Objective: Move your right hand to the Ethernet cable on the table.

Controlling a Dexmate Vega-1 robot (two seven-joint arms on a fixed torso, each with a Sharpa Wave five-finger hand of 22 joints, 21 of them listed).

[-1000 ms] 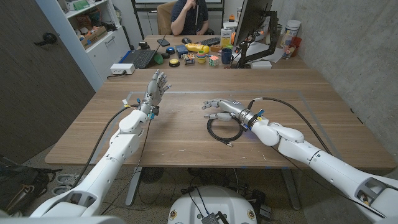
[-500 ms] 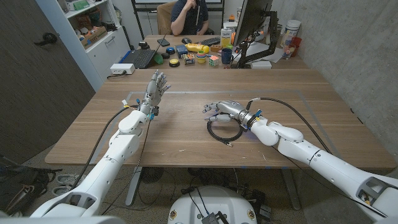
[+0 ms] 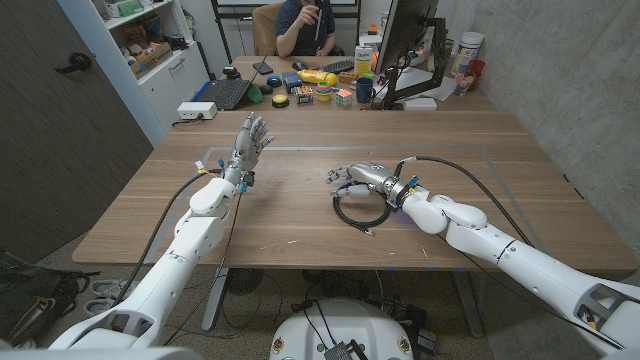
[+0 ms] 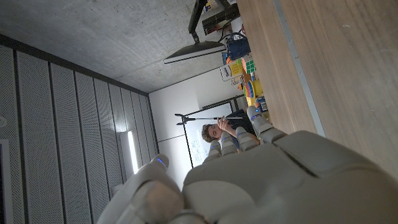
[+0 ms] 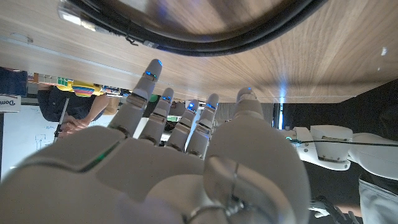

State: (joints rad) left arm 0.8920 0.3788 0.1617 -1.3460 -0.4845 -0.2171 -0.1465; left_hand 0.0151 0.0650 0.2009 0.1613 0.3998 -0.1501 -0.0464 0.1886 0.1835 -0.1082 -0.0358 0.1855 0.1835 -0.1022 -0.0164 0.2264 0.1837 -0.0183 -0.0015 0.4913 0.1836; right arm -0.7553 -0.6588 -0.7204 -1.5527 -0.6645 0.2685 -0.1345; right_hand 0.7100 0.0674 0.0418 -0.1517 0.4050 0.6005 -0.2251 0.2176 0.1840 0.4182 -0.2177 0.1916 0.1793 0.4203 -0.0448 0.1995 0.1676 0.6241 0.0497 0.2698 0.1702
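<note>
A black Ethernet cable (image 3: 361, 210) lies coiled on the wooden table (image 3: 300, 220) right of the middle, its plug end trailing toward the near edge. My right hand (image 3: 352, 175) hovers over the coil's far rim, fingers spread and pointing left, holding nothing. The right wrist view looks past those fingers (image 5: 146, 93) with the cable (image 5: 205, 28) as a dark loop close against the wood. My left hand (image 3: 250, 138) is raised over the table's left part, fingers spread and pointing away from me, empty, far from the cable.
A person (image 3: 304, 24) sits behind a second table holding a laptop (image 3: 221, 95), a monitor (image 3: 405, 35), mugs, toys and bottles. A shelf (image 3: 150, 40) stands at the far left. My right arm's black hose (image 3: 470, 172) arcs over the table.
My right hand has sunk slightly over the coil's far rim. The left arm has not moved. The person in the background has raised a hand.
</note>
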